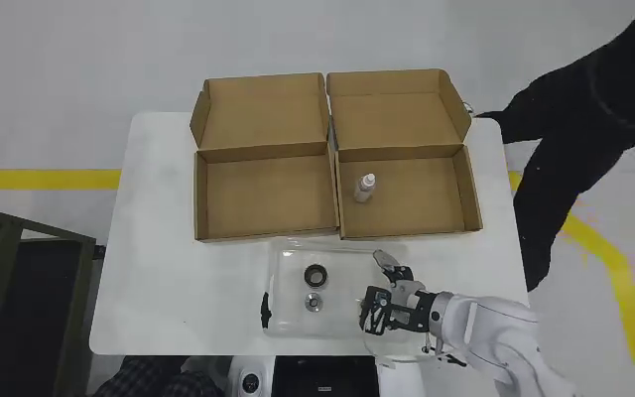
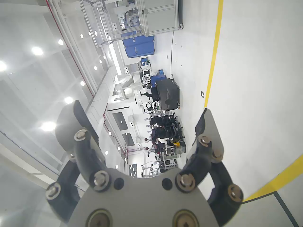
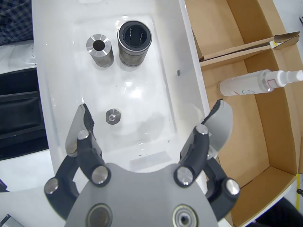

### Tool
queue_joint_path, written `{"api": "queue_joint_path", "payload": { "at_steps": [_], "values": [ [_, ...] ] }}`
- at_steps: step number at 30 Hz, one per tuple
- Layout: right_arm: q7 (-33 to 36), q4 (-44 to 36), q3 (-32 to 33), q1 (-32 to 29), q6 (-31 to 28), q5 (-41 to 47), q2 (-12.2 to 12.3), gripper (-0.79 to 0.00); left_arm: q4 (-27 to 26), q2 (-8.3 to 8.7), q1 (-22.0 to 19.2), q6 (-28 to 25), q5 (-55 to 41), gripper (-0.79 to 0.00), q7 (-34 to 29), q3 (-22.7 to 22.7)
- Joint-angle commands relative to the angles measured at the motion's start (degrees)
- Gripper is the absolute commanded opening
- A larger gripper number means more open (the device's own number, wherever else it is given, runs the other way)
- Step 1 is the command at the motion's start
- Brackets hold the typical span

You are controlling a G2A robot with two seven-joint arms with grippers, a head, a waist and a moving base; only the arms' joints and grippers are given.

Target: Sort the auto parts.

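While the right fingers (image 3: 78, 126) hung spread wide and empty over the near end of the clear tray (image 3: 142, 90), three parts still waited in it. A small steel stud (image 3: 113, 116) lay closest to them. A steel bushing (image 3: 99, 50) and a larger black-rimmed bearing (image 3: 134, 43) stood upright side by side farther along, close together. Beyond the tray on the counter (image 1: 169, 248) sat two open cardboard boxes: the left box (image 1: 263, 194) bare, the right box (image 1: 427, 198) holding only a spray bottle (image 3: 251, 86).

The step in hand was probably a pick of the stud, since it sat nearest. One finger hung over the tray floor beside the stud, but the other looked to be above the tray's wall on the box side. The hand would therefore need to slide toward the tray's middle before lowering, or that finger could land on the rim. The stud was low and smooth, so the pads should go nearly to the tray floor and close square across it. A high or slanted pinch would likely flick it away on the slick plastic. Lifting straight up before swinging to a box would keep it clear of the wall.

The left fingers (image 2: 208, 128) were apart too, holding nothing and pointed out at the room, away from the work.
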Motion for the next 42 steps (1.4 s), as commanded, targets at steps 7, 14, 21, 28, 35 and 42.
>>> {"api": "queue_joint_path", "payload": {
  "at_steps": [7,14,21,28,35,42],
  "values": [
    [1.34,0.78,-1.60,0.13,-0.53,-1.73,0.30,-0.111,0.00,0.00,0.00,0.00,0.00,0.000,0.00,0.00],
    [2.51,1.47,-2.87,0.58,-1.00,-2.83,0.50,-0.132,0.00,0.00,0.00,0.00,0.00,0.000,0.00,0.00],
    [3.23,2.67,-4.11,1.36,-1.34,-3.11,0.66,-0.169,0.00,0.00,0.00,0.00,0.00,0.000,0.00,0.00],
    [3.72,3.99,-5.63,2.50,-1.47,-3.39,0.75,-0.249,0.00,0.00,0.00,0.00,0.00,0.000,0.00,0.00],
    [4.80,4.70,-6.95,3.51,-1.59,-3.64,0.83,-0.296,0.00,0.00,0.00,0.00,0.00,0.000,0.00,0.00],
    [5.79,5.38,-7.94,3.83,-1.87,-3.54,0.98,-0.369,0.00,0.00,0.00,0.00,0.00,0.000,0.00,0.00]
  ]
}}
